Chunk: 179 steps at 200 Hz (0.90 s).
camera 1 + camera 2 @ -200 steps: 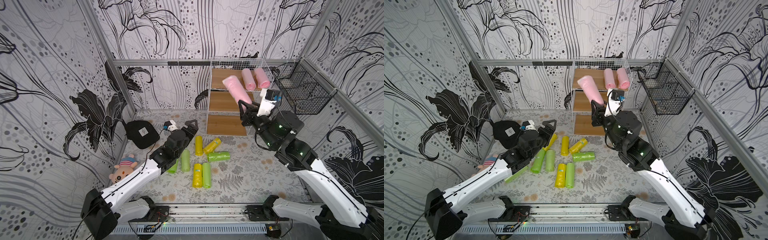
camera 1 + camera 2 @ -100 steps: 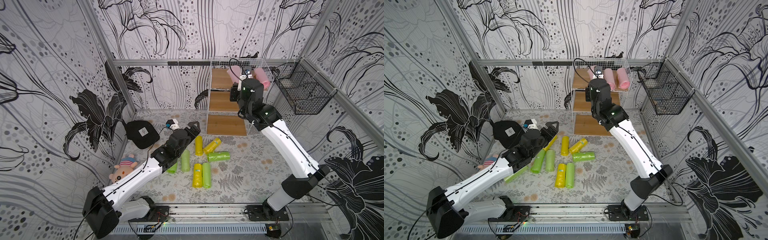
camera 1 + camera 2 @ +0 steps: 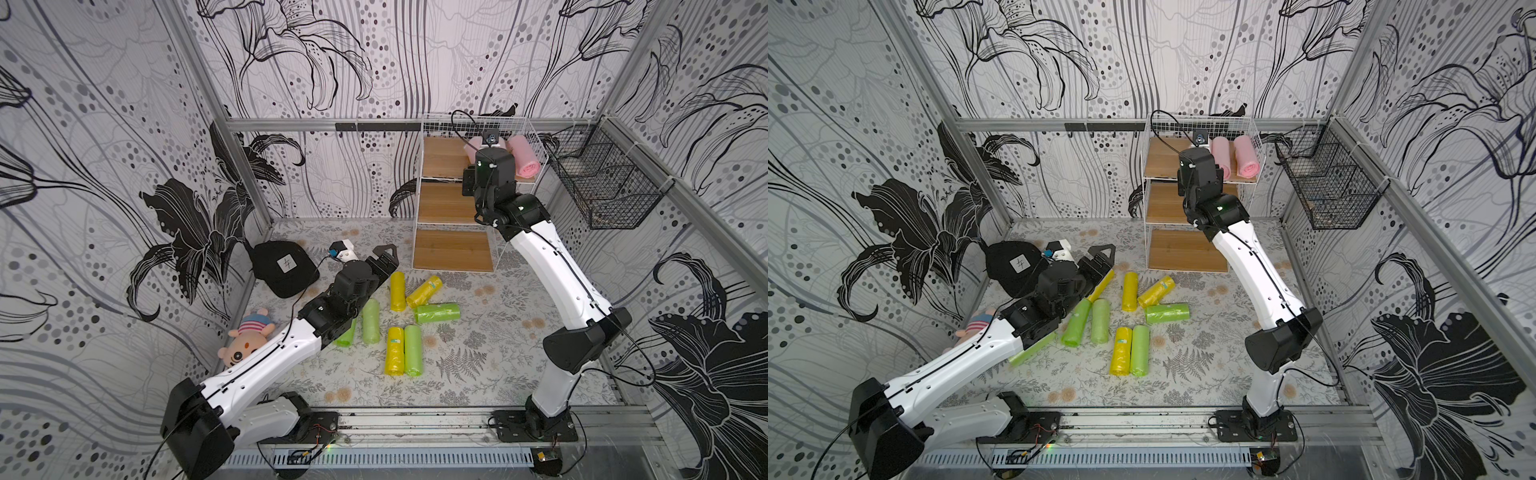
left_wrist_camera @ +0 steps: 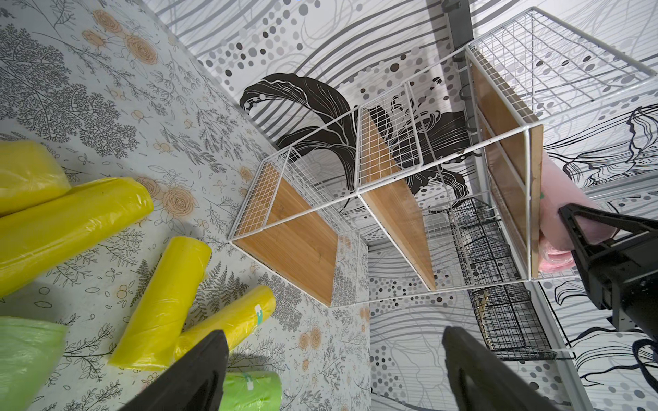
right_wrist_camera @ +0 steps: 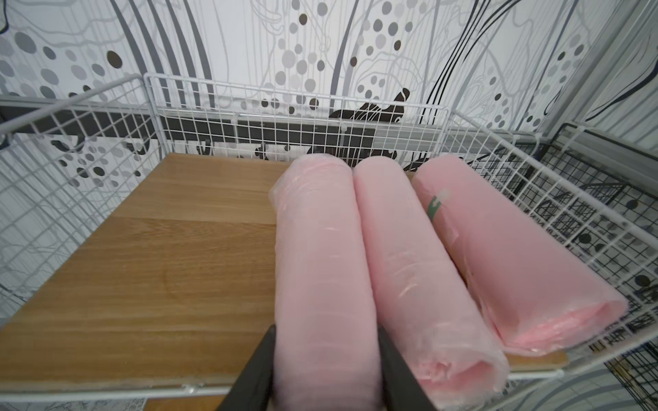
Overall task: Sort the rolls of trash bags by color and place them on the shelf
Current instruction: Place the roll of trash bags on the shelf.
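Shelf whose top board holds three pink rolls, right gripper clamped on the end roll but hidden by its wrist from above; left gripper, spread wide and empty, hovers before the shelf by yellow and green rolls, some under its arm.

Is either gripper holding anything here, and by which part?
The right gripper is shut on a pink roll, pinching its sides near the front end; the left gripper is open, empty.

Right arm at shelf top tier, two pink rolls beside it, yellow rolls and green rolls on floor
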Available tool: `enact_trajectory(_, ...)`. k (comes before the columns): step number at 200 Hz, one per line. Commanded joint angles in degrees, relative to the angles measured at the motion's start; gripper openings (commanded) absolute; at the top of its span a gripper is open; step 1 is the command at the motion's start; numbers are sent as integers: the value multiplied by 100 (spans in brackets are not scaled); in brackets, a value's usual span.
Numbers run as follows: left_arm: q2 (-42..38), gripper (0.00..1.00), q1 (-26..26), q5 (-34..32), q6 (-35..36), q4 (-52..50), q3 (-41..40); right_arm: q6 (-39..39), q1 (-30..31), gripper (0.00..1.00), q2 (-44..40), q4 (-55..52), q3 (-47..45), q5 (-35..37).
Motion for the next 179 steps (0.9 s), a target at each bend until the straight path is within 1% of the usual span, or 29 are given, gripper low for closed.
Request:
enact_trajectory(1, -87, 97, 33, 68, 105, 149, -82, 157, -100, 31, 98, -87, 314, 4)
enact_trajectory(41, -113, 97, 33, 85, 69, 153, -119, 202, -206, 33, 300, -241, 568, -38)
enact_trajectory(59, -112, 97, 33, 84, 62, 149, -122, 232, -238, 36, 342, -259, 603, -120)
enact_trajectory(75, -107, 97, 33, 85, 56, 148, -122, 232, -242, 42, 381, -305, 653, -185)
enact_trajectory(86, -110, 97, 33, 85, 60, 148, -125, 261, -242, 49, 382, -327, 654, -267)
enact_trajectory(116, -110, 97, 33, 93, 61, 153, -139, 409, -242, 62, 279, -318, 587, -574)
enact_trajectory(151, -137, 97, 50, 93, 48, 167, -189, 538, -243, 64, 141, -325, 470, -783)
enact_trajectory(179, -205, 97, 76, 91, 43, 157, -244, 598, -242, 66, -39, -321, 276, -813)
